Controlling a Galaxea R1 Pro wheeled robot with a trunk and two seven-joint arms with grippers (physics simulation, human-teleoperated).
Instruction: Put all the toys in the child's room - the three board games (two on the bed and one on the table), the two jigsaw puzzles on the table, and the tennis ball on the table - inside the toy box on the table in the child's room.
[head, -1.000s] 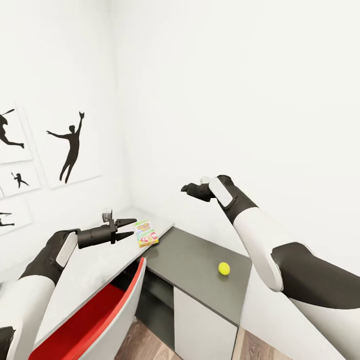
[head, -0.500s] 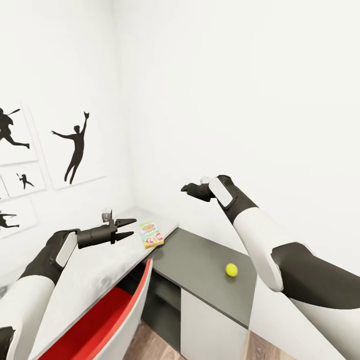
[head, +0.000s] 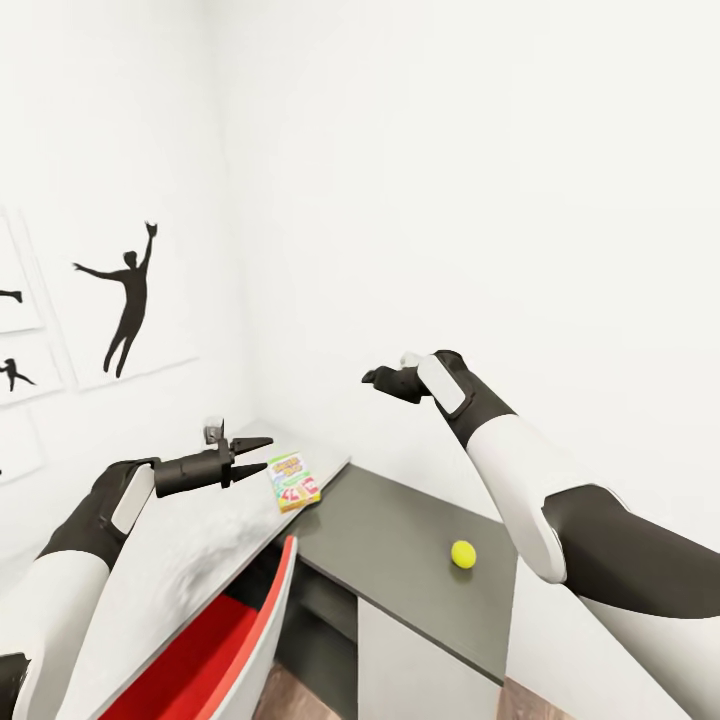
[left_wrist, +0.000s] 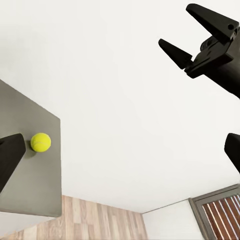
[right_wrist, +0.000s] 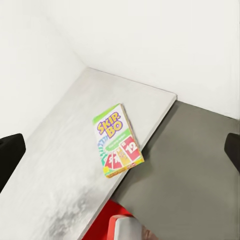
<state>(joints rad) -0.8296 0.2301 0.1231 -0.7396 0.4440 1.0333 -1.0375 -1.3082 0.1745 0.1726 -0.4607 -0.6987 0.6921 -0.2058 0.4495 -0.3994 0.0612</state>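
The orange-green "Skip-Bo" board game (head: 293, 482) (right_wrist: 117, 140) lies flat near the corner of the table's white top (head: 180, 560). The tennis ball (head: 463, 553) (left_wrist: 40, 142) rests on the table's lower dark grey section (head: 400, 530). My left gripper (head: 262, 453) hovers open above the white top, just left of the game box and apart from it. My right gripper (head: 370, 378) (left_wrist: 176, 25) is held higher, above and beyond the box, open and empty. Its fingers (right_wrist: 10, 155) spread wide on either side of the box below. The toy box, the jigsaw puzzles and the bed are out of view.
A red-and-white chair (head: 215, 630) is tucked under the table's front edge. White walls meet in a corner behind the table, with framed black silhouette pictures (head: 125, 300) on the left wall. Wooden floor (left_wrist: 85, 220) shows below the grey section.
The whole head view swung first left, then back right, so the camera moved. Both arms keep the same pose and both grippers stay open. Game box and ball lie where they were on the table.
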